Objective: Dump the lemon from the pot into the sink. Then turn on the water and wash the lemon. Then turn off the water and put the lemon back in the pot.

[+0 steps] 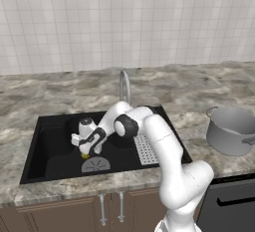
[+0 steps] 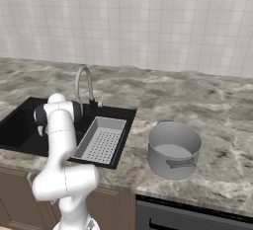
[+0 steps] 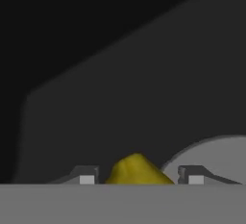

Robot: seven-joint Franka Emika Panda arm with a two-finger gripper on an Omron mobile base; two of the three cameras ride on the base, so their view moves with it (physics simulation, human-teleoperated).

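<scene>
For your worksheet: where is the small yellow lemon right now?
In the black sink, beside the round grey drain, the small yellow lemon sits between the gripper fingertips.

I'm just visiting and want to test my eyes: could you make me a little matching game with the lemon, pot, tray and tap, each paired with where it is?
Things:
1. lemon
2. pot
3. tray
4. tap

Places:
A. on the counter, right of the sink
B. between the fingers of the gripper, low in the sink
C. behind the sink, at the back rim
D. in the sink's right end

Pairs: 1-B, 2-A, 3-D, 4-C
</scene>
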